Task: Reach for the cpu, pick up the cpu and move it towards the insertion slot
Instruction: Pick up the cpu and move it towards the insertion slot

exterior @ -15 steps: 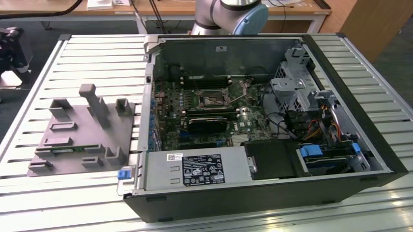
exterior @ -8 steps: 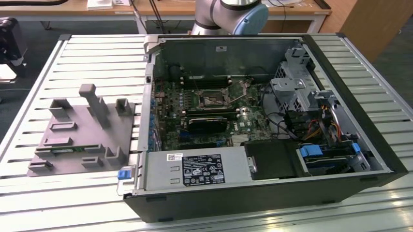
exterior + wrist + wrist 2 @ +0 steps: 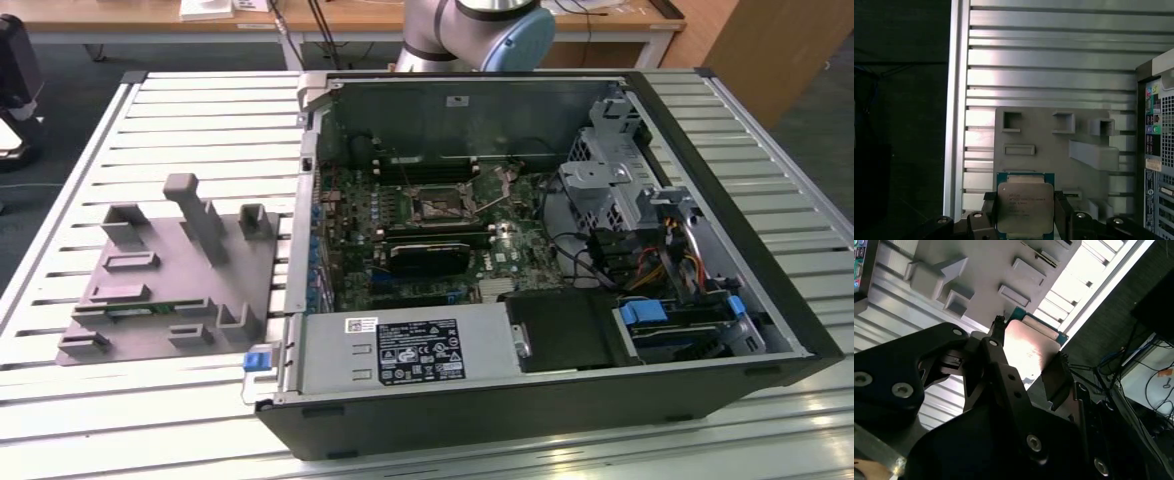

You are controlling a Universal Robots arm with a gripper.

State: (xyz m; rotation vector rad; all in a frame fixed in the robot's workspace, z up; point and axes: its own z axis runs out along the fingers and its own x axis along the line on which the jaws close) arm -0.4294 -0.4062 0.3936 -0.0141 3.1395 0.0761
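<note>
Tabletop: the slatted metal tabletop (image 3: 174, 110) carries both the open computer case (image 3: 534, 410) and the grey plastic fixture (image 3: 147, 300) beside it, on the exterior view's left.
Case: it lies on its side with the board exposed. The insertion slot (image 3: 438, 208) sits in the board's upper middle and appears empty, with nothing over it.
Fixture: in the first wrist view it lies well below the camera, with the case's rear panel off to one side.
Gripper: the gripper (image 3: 1029, 360) is up in the air over the fixture end of the tabletop.
Fingers: the fingers (image 3: 1062, 212) pinch the chip by two opposite edges, one on each side.
Cpu: the cpu (image 3: 1025, 202) is held flat between them with its silvery top facing the camera, clear of the fixture.
Progress: the reach and pickup look done. The carry looks barely started, as the chip is over the fixture and well apart from the slot.
</note>
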